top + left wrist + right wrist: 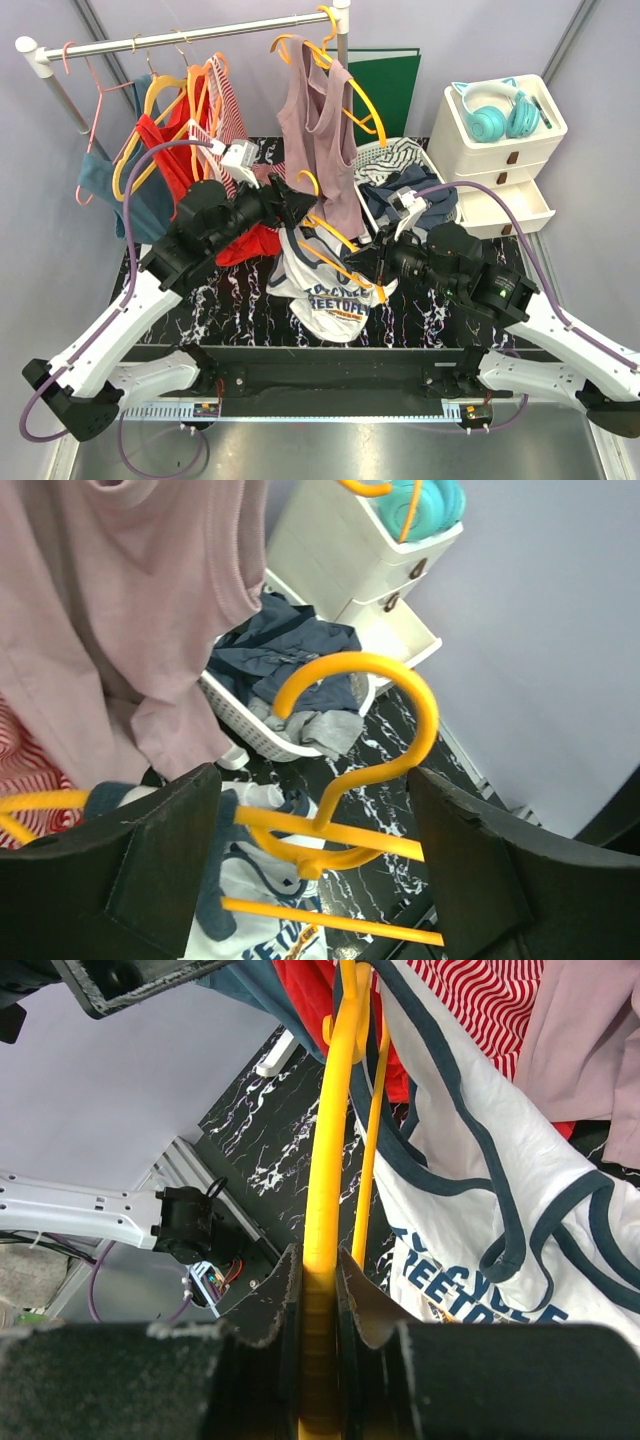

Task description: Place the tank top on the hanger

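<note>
Tank top (330,300) hangs bunched on hanger (340,240) above table (230,300), looks only partly on, shoulders not squared; right gripper (320,1290) clamps hanger arm, left gripper (315,850) open around hook (400,690).

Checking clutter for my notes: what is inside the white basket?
The basket holds a navy garment, a grey cloth and a striped piece. Whatever lies beneath them is covered.
</note>
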Controlling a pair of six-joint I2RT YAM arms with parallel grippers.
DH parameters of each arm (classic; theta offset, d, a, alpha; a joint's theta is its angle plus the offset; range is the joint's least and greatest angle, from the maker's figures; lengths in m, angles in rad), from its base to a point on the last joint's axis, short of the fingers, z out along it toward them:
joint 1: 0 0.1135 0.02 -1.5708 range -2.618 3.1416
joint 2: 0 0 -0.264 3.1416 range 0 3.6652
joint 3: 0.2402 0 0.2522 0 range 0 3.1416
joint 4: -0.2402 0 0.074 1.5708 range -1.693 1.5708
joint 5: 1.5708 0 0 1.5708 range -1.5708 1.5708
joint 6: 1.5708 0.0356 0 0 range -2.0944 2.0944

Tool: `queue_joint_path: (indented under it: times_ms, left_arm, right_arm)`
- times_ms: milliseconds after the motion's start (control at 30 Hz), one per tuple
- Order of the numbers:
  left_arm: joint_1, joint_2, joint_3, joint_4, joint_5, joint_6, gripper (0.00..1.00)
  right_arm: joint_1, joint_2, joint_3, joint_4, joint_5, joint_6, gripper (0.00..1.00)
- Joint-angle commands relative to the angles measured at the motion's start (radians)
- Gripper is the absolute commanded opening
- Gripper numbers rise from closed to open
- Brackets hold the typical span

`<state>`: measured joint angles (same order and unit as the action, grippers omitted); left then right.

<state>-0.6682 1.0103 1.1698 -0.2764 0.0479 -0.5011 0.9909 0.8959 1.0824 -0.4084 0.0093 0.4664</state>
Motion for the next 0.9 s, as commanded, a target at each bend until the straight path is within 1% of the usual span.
queue_joint_path:
  times_ms: [0,100,267,467,567,600,633,700,733,800,833,867]
  left_arm:
    - [-0.004,0.013,-0.002,0.121,0.084,0.009,0.73]
    - [-0.007,0.014,-0.012,0.131,0.116,0.021,0.68]
    - [-0.010,-0.007,-0.064,0.125,0.147,0.032,0.63]
    - [-0.008,-0.018,-0.105,0.117,0.150,0.041,0.62]
    - [-0.013,-0.001,-0.095,0.120,0.150,0.047,0.51]
    - [-0.011,0.004,-0.090,0.120,0.150,0.050,0.42]
    - [-0.013,0.007,-0.084,0.120,0.147,0.055,0.36]
    - [-0.013,0.016,-0.075,0.118,0.145,0.062,0.27]
    - [-0.014,0.016,-0.075,0.118,0.150,0.064,0.20]
    - [-0.014,0.016,-0.078,0.120,0.153,0.065,0.12]
    - [-0.014,0.013,-0.082,0.118,0.153,0.067,0.00]
    - [-0.016,0.011,-0.084,0.120,0.150,0.072,0.00]
  right_arm:
    - [0.005,0.003,0.031,0.097,-0.006,0.005,0.00]
    - [0.005,0.014,0.037,0.097,-0.003,0.015,0.00]
    - [0.003,0.014,0.043,0.108,0.018,0.029,0.00]
    - [0.003,0.003,0.045,0.115,0.027,0.035,0.00]
    - [0.003,0.006,0.042,0.117,0.015,0.044,0.00]
    - [0.005,0.008,0.042,0.117,0.015,0.046,0.00]
    - [0.003,0.009,0.039,0.117,0.015,0.048,0.00]
    - [0.005,0.005,0.031,0.117,0.018,0.052,0.00]
    - [0.003,0.005,0.028,0.117,0.026,0.052,0.00]
    - [0.005,0.005,0.027,0.118,0.034,0.051,0.00]
    - [0.005,0.006,0.024,0.118,0.035,0.052,0.00]
    - [0.005,0.009,0.021,0.118,0.037,0.054,0.00]
